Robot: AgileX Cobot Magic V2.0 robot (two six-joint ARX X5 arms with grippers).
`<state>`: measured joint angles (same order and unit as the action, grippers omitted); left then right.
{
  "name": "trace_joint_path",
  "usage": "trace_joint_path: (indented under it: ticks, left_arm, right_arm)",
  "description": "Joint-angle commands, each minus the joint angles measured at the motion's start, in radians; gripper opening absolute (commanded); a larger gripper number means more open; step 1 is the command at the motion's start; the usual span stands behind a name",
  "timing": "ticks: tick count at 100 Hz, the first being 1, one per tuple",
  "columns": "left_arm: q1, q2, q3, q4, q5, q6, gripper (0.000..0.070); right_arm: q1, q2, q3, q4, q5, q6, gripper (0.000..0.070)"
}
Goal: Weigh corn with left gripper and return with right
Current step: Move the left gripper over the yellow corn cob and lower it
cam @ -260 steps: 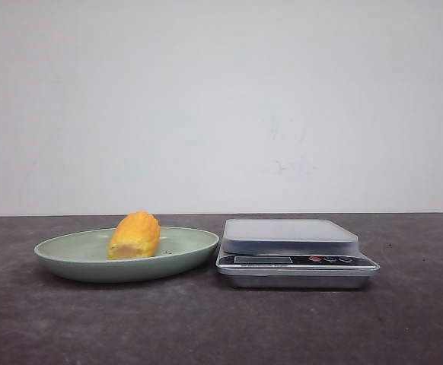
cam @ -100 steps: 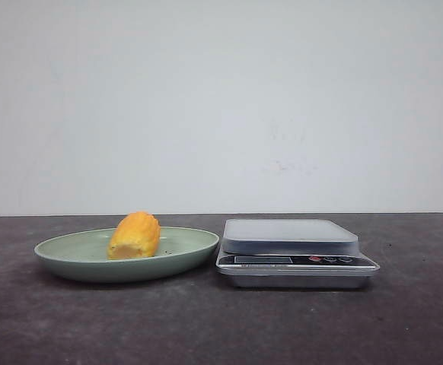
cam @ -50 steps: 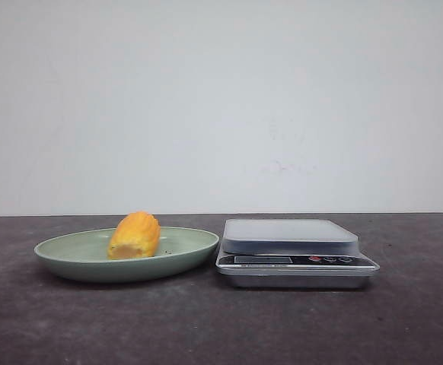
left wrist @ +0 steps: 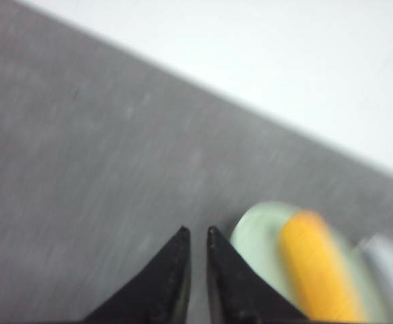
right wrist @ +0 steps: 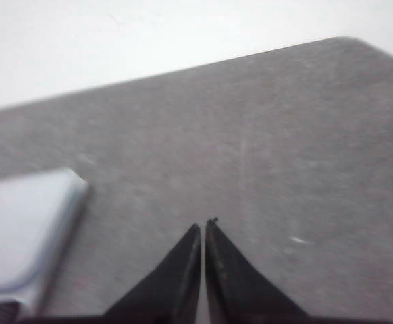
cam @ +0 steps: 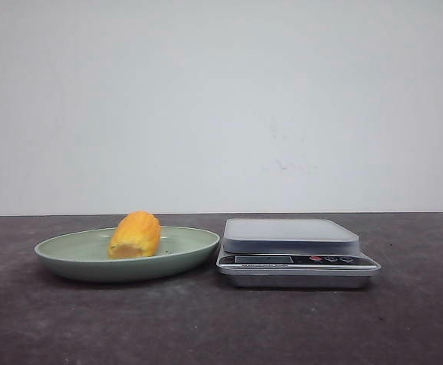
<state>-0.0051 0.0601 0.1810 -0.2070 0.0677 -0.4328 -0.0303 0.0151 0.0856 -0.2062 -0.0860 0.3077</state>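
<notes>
Nothing in the front view has shifted since the earlier frames: the corn [cam: 135,236] lies in the same spot on the green dish [cam: 77,262], and the kitchen scale [cam: 297,252] sits where it was, just beside the dish on the dark surface [cam: 206,327]. Neither arm shows in that view, then or now.

The corn lies on its side in the dish, its paler cut end toward the camera, apart from the scale's bare platform.

In the left wrist view the left jaws [left wrist: 196,237] are nearly closed, the two black tips a thin gap apart, with nothing between them. They hang above bare surface. The dish [left wrist: 257,236] lies just beside the tips, off to one side, and the corn [left wrist: 315,266] rests in it a little farther out, blurred. A pale corner of the scale [left wrist: 392,270] shows beyond the corn. Nothing lies between the tips and the dish rim.

In the right wrist view the right jaws [right wrist: 203,231] are pressed almost together at the tips and grasp nothing. Grey surface lies under and ahead of them. The scale [right wrist: 24,229] is off to one side of the tips, well apart from them, its platform bare. The corn is not visible from this wrist.
</notes>
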Motion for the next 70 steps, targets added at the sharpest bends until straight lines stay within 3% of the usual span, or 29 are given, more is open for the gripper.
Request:
trace_joint_path:
  ticks: [1, 19, 31, 37, 41, 44, 47, 50, 52, 70]
  left_arm:
    - [-0.002, 0.037, 0.108, 0.004, 0.004, -0.031, 0.0010]
    - [-0.002, 0.275, 0.380, -0.079, 0.011, 0.054, 0.0010]
    - [-0.002, 0.441, 0.551, -0.138, 0.050, 0.081, 0.0012]
    - [-0.002, 0.507, 0.622, -0.157, 0.095, 0.081, 0.0100]
    - [-0.002, 0.544, 0.666, -0.168, 0.129, 0.082, 0.0232]
    - [-0.002, 0.571, 0.700, -0.173, 0.153, 0.079, 0.0365]
    - [-0.003, 0.588, 0.724, -0.177, 0.174, 0.075, 0.0443]
    - [-0.004, 0.605, 0.753, -0.187, 0.200, 0.074, 0.0483]
    - [-0.005, 0.616, 0.772, -0.195, 0.214, 0.074, 0.0479]
    - [-0.046, 0.676, 0.933, -0.286, 0.231, 0.100, 0.0477]
  right_arm:
    - [0.002, 0.013, 0.078, 0.003, -0.012, 0.099, 0.0003]
    - [0.002, 0.148, 0.305, -0.090, -0.053, 0.138, 0.0003]
    - [0.003, 0.261, 0.478, -0.171, -0.074, 0.090, 0.0003]
    - [0.004, 0.313, 0.562, -0.205, -0.082, 0.065, 0.0015]
    - [0.007, 0.346, 0.619, -0.229, -0.083, 0.039, 0.0110]
    - [0.010, 0.369, 0.660, -0.243, -0.083, 0.016, 0.0250]
    - [0.013, 0.391, 0.700, -0.257, -0.084, -0.006, 0.0415]
    - [0.017, 0.412, 0.738, -0.273, -0.091, -0.026, 0.0561]
    - [0.019, 0.425, 0.762, -0.283, -0.098, -0.035, 0.0616]
    - [0.035, 0.527, 0.946, -0.383, -0.124, -0.070, 0.0620]
